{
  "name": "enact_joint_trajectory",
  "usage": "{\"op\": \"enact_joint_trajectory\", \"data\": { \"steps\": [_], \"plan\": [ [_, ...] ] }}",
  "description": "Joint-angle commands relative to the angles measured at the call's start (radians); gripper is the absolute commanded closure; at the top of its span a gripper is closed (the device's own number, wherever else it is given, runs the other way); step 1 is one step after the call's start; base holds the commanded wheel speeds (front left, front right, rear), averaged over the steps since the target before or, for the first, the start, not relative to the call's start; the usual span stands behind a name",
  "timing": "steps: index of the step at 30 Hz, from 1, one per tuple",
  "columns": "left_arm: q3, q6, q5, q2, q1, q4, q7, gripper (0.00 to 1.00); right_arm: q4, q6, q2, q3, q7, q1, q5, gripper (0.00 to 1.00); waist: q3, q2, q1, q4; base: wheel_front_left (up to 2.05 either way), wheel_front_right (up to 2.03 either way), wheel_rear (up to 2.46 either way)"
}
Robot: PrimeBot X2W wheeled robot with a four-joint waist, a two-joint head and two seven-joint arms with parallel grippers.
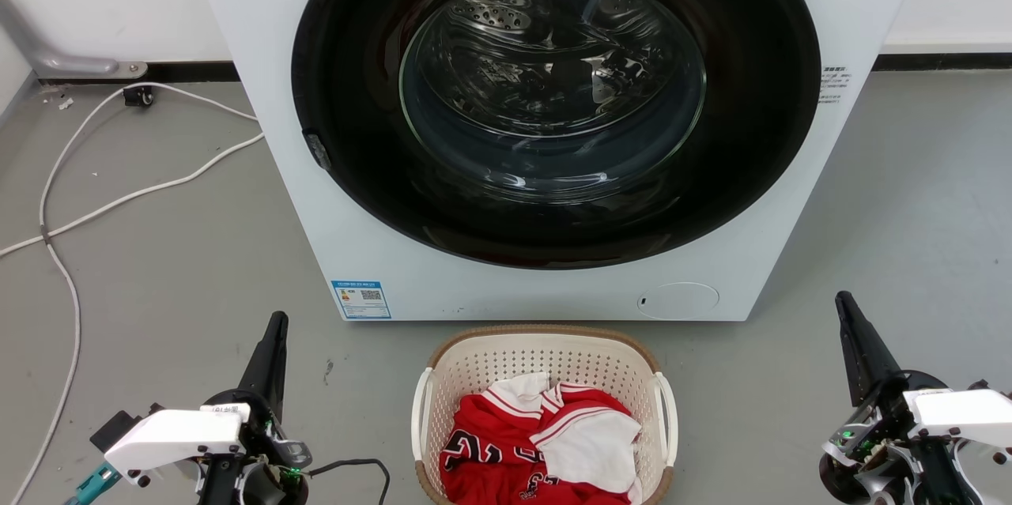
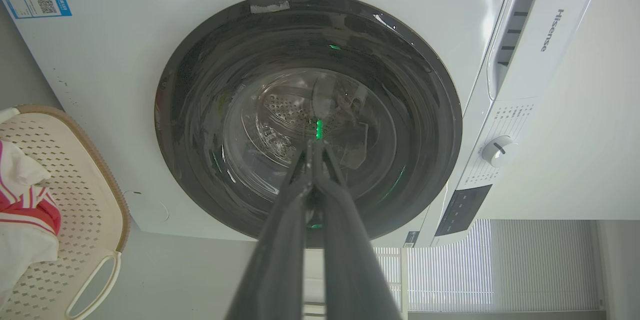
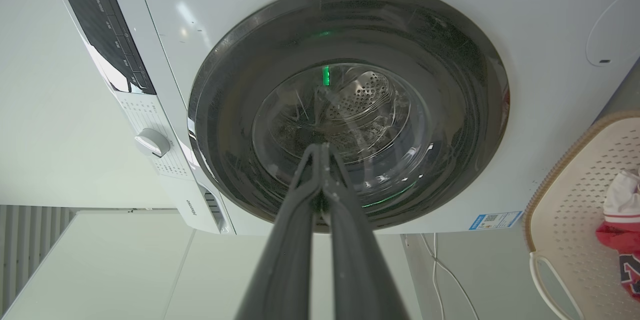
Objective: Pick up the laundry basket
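The laundry basket [image 1: 506,359], cream-white and perforated with a brown rim and white side handles, stands on the floor at the bottom centre, just in front of the washing machine. Red and white clothes [image 1: 545,442] lie inside it. My left gripper [image 1: 276,321] hangs low at the left of the basket, shut and empty, well apart from it. My right gripper [image 1: 842,299] is low at the right, also shut and empty. The left wrist view has the basket [image 2: 100,195] at its left edge; the right wrist view has the basket [image 3: 565,200] at its right edge.
A white front-loading washing machine [image 1: 506,284] with a dark round door [image 1: 553,94] stands right behind the basket. White cables [image 1: 118,197] trail over the grey floor at the left. Open floor lies on both sides of the basket.
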Motion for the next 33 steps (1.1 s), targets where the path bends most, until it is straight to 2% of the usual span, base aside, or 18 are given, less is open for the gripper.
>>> {"op": "enact_joint_trajectory", "data": {
  "steps": [1,16,17,25,33],
  "plan": [
    [0.004,-0.002,0.0,0.0,-0.008,0.0,0.003,1.0,0.001,0.0,0.003,-0.002,0.004,-0.009,-0.005,1.0,0.0,0.0,0.0,0.0,0.0,0.0,0.0],
    [0.004,-0.002,0.0,0.0,-0.008,0.0,0.003,1.0,0.002,0.0,0.005,-0.004,0.006,-0.01,-0.006,1.0,0.0,0.0,0.0,0.0,0.0,0.0,0.0],
    [0.0,0.0,0.0,0.0,0.0,0.0,0.0,0.0,0.001,0.0,0.002,-0.003,0.003,0.0,-0.003,0.0,0.0,0.0,0.0,0.0,0.0,0.0,0.0],
    [-0.005,0.0,0.02,-0.004,0.028,0.006,-0.024,0.0,0.017,0.0,0.005,0.005,-0.021,0.03,-0.022,0.0,0.001,0.0,0.0,0.0,0.0,0.0,0.0],
    [0.006,0.001,0.134,-0.003,0.026,-0.033,-0.059,0.0,-0.009,0.0,0.006,-0.007,-0.054,0.03,-0.162,0.0,0.003,0.0,0.0,-0.001,0.0,0.0,0.0]
  ]
}}
